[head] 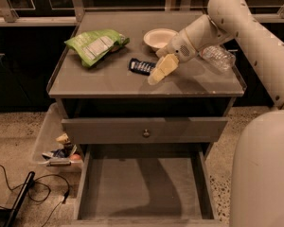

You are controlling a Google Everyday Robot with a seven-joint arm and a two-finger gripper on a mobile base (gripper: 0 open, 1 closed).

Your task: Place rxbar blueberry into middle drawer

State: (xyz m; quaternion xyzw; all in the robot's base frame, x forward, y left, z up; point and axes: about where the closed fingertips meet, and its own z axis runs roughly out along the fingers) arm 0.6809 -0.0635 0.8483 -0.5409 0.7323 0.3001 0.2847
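Note:
The rxbar blueberry (pixel 141 66), a small dark bar with white lettering, lies flat on the cabinet top (pixel 113 82) near its middle. My gripper (pixel 158 72) hangs just right of the bar, its pale fingers pointing down-left toward the bar's right end, close to it and holding nothing. The middle drawer (pixel 144 188) is pulled out below, its plain grey floor bare.
A green chip bag (pixel 95 45) lies at the back left of the top. A white bowl (pixel 160 37) sits behind the bar and a clear plastic bottle (pixel 217 56) lies at the right. A grey drawer front with a round knob (pixel 146 133) sits above the open drawer. A bin of clutter (pixel 57 148) stands on the floor at left.

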